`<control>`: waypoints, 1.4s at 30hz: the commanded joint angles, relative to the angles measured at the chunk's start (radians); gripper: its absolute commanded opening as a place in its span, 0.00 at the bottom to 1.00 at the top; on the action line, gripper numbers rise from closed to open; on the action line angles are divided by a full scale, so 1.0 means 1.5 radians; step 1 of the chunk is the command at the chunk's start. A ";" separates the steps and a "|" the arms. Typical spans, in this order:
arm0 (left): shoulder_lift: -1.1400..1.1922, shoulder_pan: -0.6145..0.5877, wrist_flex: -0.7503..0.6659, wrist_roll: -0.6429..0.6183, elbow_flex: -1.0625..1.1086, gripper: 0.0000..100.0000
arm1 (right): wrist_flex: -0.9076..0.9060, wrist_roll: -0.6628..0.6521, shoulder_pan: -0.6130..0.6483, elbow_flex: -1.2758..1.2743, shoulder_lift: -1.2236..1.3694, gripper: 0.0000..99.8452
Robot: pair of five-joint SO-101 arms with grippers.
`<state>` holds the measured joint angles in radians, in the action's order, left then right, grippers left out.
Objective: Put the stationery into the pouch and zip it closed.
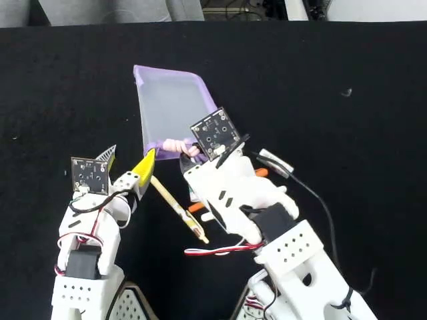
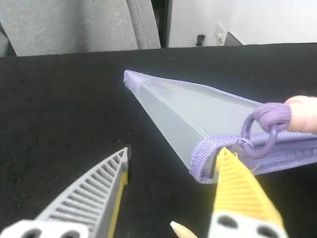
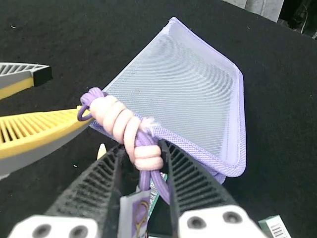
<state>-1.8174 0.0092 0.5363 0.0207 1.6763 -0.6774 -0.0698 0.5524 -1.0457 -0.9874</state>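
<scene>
Black cloth covers the table (image 1: 373, 80), a plain dark ground under everything. Beyond the arms slants the rectangular pouch of pale translucent mesh edged in purple webbing (image 1: 170, 107); its zip edge is held up off the cloth, turned toward the robot, seemingly so both arms can work the mouth. It looks thin and empty; whether the zip is open I cannot tell.

The left gripper (image 2: 173, 151) is spread wide and grips nothing; its yellow finger (image 2: 237, 188) touches the pouch's near corner, probably to pin it against a pull, while its grey finger hangs well clear over bare cloth. The right gripper (image 3: 141, 147) sits at the same edge, just beside that yellow finger.

A pale wooden pencil (image 1: 177, 208) lies on the cloth between the two arms, outside the pouch, so filling is not yet done. Smallest is the pink-and-purple knotted cord pull (image 3: 121, 121); the right gripper's black ribbed fingers are closed onto it, a hold that would let the arm draw the slider along.
</scene>
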 commanded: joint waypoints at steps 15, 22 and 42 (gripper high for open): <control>0.001 0.006 -0.025 0.014 0.016 0.28 | 0.016 -0.004 0.008 0.004 -0.022 0.04; 0.001 0.006 -0.025 0.014 0.016 0.28 | 0.016 -0.004 0.008 0.004 -0.022 0.04; 0.019 -0.036 -0.025 0.011 -0.002 0.28 | 0.016 -0.004 0.008 0.004 -0.022 0.04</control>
<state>-1.8128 -0.0353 0.5255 0.0207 1.6763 -0.6774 -0.0698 0.5524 -1.0457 -0.9874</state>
